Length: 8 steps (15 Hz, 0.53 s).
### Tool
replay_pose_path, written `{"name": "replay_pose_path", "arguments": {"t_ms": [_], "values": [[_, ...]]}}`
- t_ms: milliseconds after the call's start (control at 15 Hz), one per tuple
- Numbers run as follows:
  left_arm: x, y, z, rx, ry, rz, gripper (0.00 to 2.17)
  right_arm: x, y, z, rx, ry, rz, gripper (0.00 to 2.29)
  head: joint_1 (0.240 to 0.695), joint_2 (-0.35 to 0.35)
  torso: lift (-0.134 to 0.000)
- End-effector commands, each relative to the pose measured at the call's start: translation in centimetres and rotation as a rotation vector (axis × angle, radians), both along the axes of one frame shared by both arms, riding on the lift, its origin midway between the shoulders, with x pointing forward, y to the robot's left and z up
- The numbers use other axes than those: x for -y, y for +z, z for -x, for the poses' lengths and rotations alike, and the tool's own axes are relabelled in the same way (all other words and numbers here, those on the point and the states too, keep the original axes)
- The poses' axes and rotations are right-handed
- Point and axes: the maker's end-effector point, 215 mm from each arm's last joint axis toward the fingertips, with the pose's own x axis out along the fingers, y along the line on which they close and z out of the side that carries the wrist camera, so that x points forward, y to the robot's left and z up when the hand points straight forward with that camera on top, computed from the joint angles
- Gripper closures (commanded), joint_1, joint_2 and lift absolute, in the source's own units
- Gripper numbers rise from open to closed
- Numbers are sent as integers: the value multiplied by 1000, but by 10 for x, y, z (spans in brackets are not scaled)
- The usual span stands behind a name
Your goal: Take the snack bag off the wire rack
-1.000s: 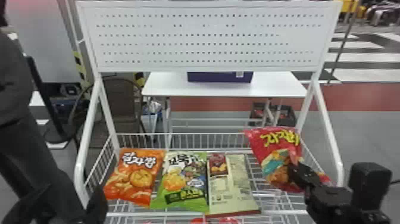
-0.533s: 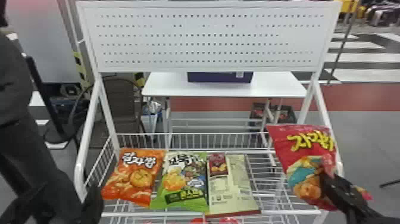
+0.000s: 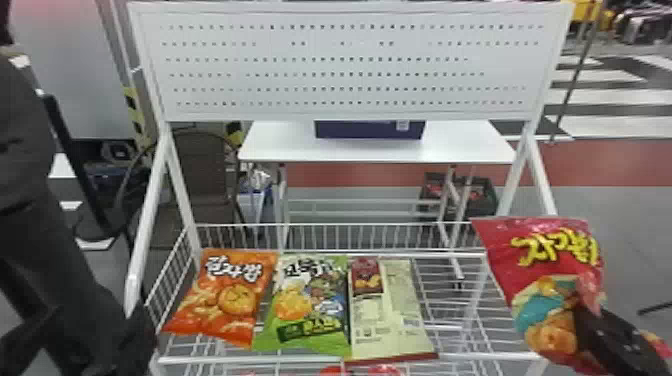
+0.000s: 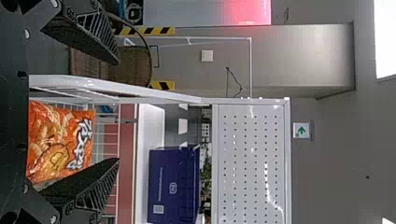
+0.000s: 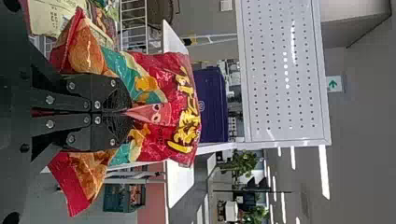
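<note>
My right gripper (image 3: 595,320) is at the lower right of the head view, shut on the red snack bag (image 3: 550,260), which is at the right side of the wire rack (image 3: 320,359). In the right wrist view, the fingers of the right gripper (image 5: 122,112) pinch a fold of the red bag (image 5: 154,74). At the lower left of the head view is my dark left gripper (image 3: 125,335), by the rack's left side. The left wrist view has the left gripper (image 4: 119,111) open, with an orange bag (image 4: 56,140) beyond its fingers and nothing held.
On the rack's shelf lie the orange bag (image 3: 225,295), a green bag (image 3: 310,305) and a cream-coloured bag (image 3: 392,310) side by side. A white perforated panel (image 3: 350,65) rises above the rack. Behind stands a white table (image 3: 280,145) with a dark blue box (image 3: 370,130).
The right gripper has carried the red bag rightward, from over the right part of the shelf to the rack's right side. The other bags lie where they were.
</note>
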Motion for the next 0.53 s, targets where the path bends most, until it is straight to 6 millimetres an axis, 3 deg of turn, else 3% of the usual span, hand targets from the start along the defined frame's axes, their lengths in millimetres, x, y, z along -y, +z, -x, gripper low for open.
{"name": "replay_pose_path", "arguments": {"t_ms": [0,467], "values": [[-1,-1,-1,-1,0,-1,164,-8,0,4,15,6,8,2017,499,0,0],[-1,0,-3,2,-6,-2,164,-4,5,7,39,-10,24,2017,499,0,0]]}}
